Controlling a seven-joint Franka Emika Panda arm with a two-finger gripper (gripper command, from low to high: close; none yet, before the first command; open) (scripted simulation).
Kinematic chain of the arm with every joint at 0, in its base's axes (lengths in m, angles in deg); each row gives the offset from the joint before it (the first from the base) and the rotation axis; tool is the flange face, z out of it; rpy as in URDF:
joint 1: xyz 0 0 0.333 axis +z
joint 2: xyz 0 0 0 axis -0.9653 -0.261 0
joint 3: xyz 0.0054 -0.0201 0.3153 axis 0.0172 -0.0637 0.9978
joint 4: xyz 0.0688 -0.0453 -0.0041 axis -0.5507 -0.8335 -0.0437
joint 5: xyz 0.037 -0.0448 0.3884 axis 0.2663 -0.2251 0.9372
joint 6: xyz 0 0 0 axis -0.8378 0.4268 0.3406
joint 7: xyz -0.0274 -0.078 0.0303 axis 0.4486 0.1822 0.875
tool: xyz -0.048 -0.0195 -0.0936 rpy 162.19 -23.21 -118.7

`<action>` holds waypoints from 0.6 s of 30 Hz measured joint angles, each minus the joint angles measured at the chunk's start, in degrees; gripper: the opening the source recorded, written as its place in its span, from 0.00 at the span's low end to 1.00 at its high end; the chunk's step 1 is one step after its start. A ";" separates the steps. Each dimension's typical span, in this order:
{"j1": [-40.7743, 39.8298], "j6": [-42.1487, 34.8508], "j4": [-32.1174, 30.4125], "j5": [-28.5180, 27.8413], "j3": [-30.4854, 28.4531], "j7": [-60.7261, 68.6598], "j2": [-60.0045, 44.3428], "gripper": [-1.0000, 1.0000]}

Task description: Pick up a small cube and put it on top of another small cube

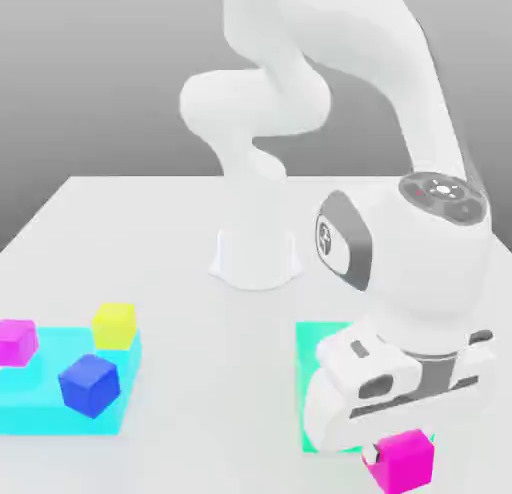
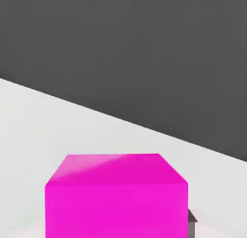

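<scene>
My end effector is low over the worktop, at the near part of the exterior view's right, and I am pinching a small magenta-pink cube with it. One fingertip of mine shows against the cube's side in the exterior view; in the hand view the same cube sits close before me, one flat face and its top in sight, with a bit of dark fingertip beside it. The cube is just beside the near edge of a green block, which my hand partly hides. I cannot tell whether the cube touches the worktop. The second magenta-pink cube is well apart from me, at the exterior view's left, with the cyan block. The yellow cube is near that block's far corner, and the blue cube is between the two and nearer the viewer, turned at an angle to the block's edges.
</scene>
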 joint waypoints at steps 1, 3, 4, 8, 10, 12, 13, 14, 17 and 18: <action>-1.41 -0.44 -0.69 0.28 -1.28 0.07 1.14 0.00; -4.23 -1.27 -2.15 0.87 -3.95 0.20 3.47 0.00; -5.67 -1.67 -2.94 1.16 -5.32 0.26 4.68 0.00; -11.94 -3.38 -6.39 2.27 -11.22 0.41 9.95 0.00; -18.46 -4.41 -8.23 2.83 -14.62 0.48 12.96 0.00; -26.85 -5.86 -9.69 3.67 -18.33 0.76 15.99 0.00; -31.51 -5.95 -9.90 4.92 -20.10 1.47 16.27 0.00; -36.83 -4.90 -10.14 6.15 -20.50 2.26 15.39 0.00; -36.18 0.18 -10.88 8.64 -18.01 3.96 10.89 1.00; -36.16 0.18 -10.88 8.65 -18.01 3.96 10.89 1.00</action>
